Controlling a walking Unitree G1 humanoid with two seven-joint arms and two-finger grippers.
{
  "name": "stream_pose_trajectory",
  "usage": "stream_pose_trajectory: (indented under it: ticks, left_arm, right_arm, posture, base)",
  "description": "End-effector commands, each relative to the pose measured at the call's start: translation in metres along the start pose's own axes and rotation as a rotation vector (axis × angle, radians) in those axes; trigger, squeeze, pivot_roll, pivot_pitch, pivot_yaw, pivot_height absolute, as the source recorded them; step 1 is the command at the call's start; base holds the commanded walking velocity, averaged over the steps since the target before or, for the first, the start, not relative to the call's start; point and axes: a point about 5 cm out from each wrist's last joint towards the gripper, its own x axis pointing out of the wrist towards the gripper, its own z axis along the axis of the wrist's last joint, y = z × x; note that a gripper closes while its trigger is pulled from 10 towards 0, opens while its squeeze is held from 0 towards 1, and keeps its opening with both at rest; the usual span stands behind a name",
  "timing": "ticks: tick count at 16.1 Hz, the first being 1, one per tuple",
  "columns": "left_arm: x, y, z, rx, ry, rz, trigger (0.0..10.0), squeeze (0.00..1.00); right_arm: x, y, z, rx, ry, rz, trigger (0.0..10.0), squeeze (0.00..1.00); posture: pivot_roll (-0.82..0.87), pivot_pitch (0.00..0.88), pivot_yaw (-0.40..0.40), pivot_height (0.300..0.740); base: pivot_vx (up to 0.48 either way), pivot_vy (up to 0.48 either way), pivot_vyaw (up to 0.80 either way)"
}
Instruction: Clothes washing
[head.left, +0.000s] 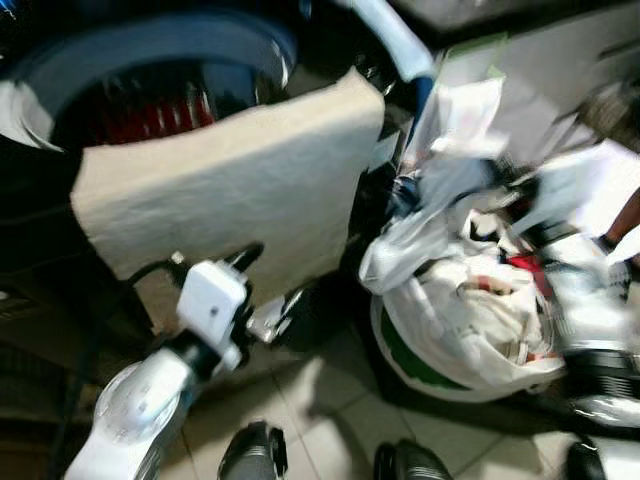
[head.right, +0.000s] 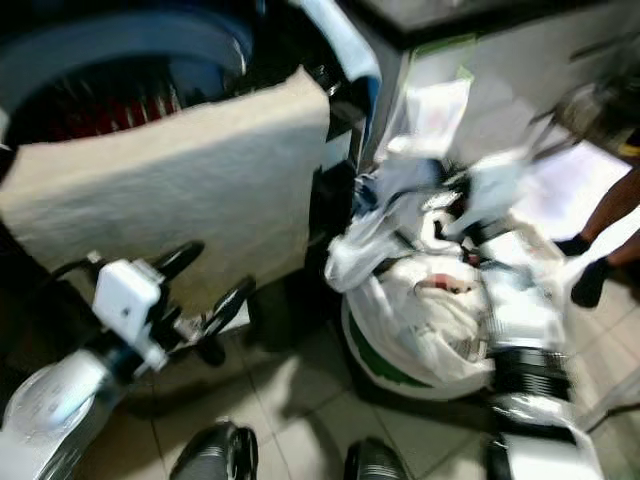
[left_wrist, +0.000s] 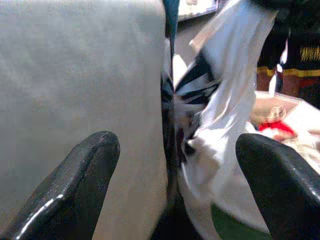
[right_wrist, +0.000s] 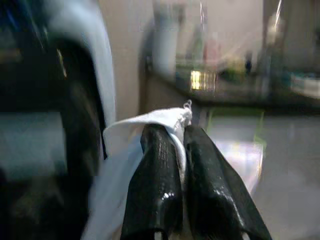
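White garment (right_wrist: 165, 120), pinched between the 2 closed fingers of the right gripper (right_wrist: 182, 145), lifted above the laundry bag (head.left: 470, 330) on the tiled floor (head.left: 330, 410). Motion blur obscures the bag's contents. Left gripper (left_wrist: 170, 165), fingers spread wide and holding nothing, sits close to a cream towel (head.left: 230, 180) draped over the washing machine (head.left: 150, 60), leaving most of its drum opening uncovered.

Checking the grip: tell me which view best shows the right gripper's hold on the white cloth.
Right wrist view: the right gripper pinches the white cloth between shut fingers. The eye views show it blurred over the laundry bag.
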Motion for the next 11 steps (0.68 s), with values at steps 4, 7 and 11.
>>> stream_pose_trajectory:
  ticks: [4,7,11]
  left_arm:
    - [0.011,0.002,0.005,0.015,-0.063,-0.022,10.0,0.0]
    - [0.029,0.007,0.018,0.021,-0.131,-0.025,10.0,0.0]
    - [0.042,0.013,0.036,-0.05,-0.192,-0.005,10.0,0.0]
  right_arm:
    - [0.014,-0.008,0.104,0.116,-0.292,0.098,0.0,0.0]
    - [0.033,0.013,0.163,0.237,-0.448,0.213,0.0,0.0]
    - [0.047,0.023,0.191,0.343,-0.537,0.238,0.0,0.0]
  posture:
    - [-0.04,0.0,0.014,0.719]
    - [-0.04,0.0,0.011,0.719]
    - [-0.04,0.0,0.012,0.719]
  base:
    - [0.0,0.0,0.0]
    - [0.0,0.0,0.0]
    - [0.0,0.0,0.0]
